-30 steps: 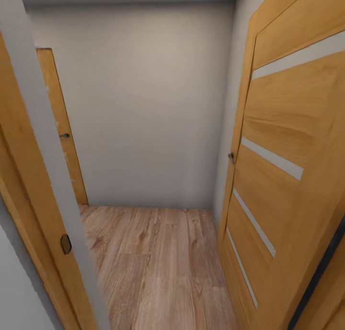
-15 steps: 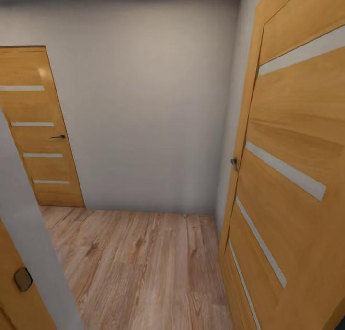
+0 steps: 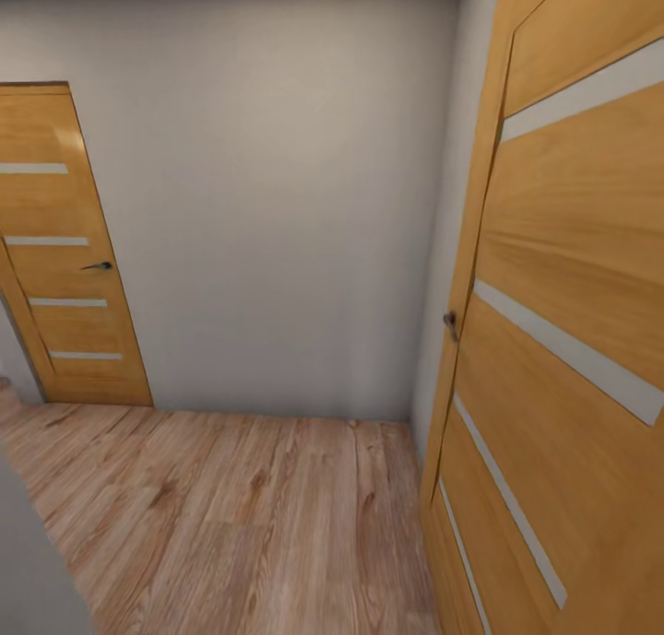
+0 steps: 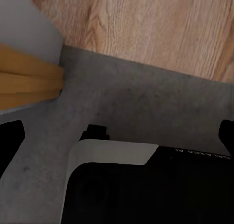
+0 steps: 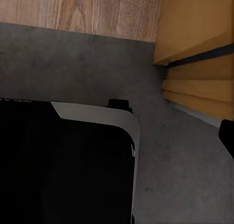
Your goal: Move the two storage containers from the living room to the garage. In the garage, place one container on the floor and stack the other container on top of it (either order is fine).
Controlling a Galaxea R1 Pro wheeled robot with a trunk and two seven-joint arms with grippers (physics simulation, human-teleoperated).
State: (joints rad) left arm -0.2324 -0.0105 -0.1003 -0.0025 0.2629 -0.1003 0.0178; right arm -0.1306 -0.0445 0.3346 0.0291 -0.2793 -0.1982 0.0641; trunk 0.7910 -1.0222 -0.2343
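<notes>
The two storage containers are out of view. My left gripper point(image 4: 117, 138) is open above a dark grey concrete floor point(image 4: 146, 104), its black fingertips point(image 4: 9, 138) at opposite sides of the left wrist view with nothing between them. My right gripper point(image 5: 117, 136) is also spread open and empty. One of its fingertips point(image 5: 227, 136) shows at the edge of the right wrist view. Both wrist views look down on my black, white-trimmed base point(image 4: 146, 185).
In the head view, a small hallway with light wood plank flooring point(image 3: 240, 524) ends at a plain grey wall point(image 3: 277, 202). An open wooden door point(image 3: 572, 294) stands close on the right and a closed door point(image 3: 65, 248) at the far left. A grey frame edge point(image 3: 28, 561) sits at the lower left.
The head camera has advanced through the doorway. The near left door frame has slid almost out of the picture, and the far left door has come fully into view.
</notes>
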